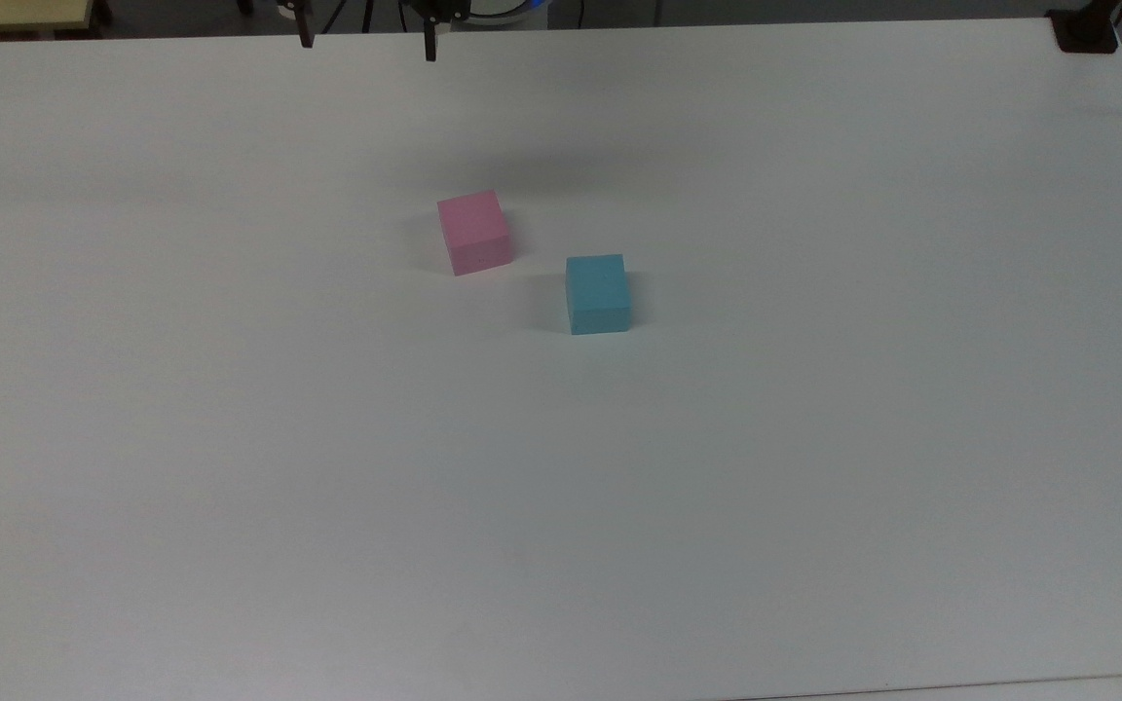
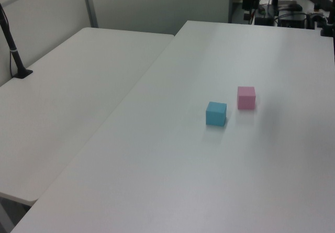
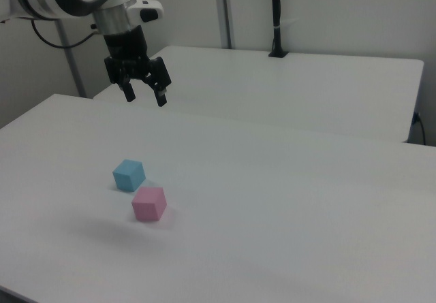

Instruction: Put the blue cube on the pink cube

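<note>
— Where do we find the two cubes?

— We see both on the white desk (image 1: pixel 814 487), near its middle. In the top view the pink cube (image 1: pixel 473 232) sits up and to the left of the blue cube (image 1: pixel 598 293); they are near each other, corner toward corner, and not touching. In the left view the blue cube (image 2: pixel 216 113) is lower and to the left of the pink cube (image 2: pixel 246 97). In the right view the blue cube (image 3: pixel 129 174) lies farther from the camera, the pink cube (image 3: pixel 149 203) nearer and slightly to the right view's right. The blue one is not stacked; each rests flat on the desk.

— And the claw?

— In the right view we see the claw (image 3: pixel 144 97) hanging in the air above the desk, up and behind the cubes, fingers spread apart and holding nothing. In the top view the claw (image 1: pixel 367 47) shows at the top edge as two dark fingertips set wide apart, well away from both cubes.

— Anything else we can name?

— A second white desk (image 3: pixel 306 85) stands beyond, with a black pole (image 3: pixel 276 17) rising from its far edge.
</note>
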### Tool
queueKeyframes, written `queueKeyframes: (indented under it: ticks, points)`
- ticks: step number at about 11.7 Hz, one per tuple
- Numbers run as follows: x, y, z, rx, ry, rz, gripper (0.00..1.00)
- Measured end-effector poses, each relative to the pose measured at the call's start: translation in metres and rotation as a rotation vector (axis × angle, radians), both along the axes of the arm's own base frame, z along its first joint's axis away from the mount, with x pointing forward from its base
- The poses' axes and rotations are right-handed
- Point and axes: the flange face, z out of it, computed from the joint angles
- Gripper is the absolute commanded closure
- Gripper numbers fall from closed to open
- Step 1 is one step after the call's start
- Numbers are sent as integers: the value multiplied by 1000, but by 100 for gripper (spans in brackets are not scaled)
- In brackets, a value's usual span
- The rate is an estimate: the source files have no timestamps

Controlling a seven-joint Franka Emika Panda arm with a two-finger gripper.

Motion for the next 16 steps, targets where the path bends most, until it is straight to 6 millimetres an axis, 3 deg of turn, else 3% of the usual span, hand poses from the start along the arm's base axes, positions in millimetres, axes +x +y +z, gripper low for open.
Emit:
queueKeyframes:
  ticks: [14, 16]
  points:
    - [-2, 2, -2, 1, 20, 8, 0]
    - [-1, 7, -8, -2, 41, 117, 0]
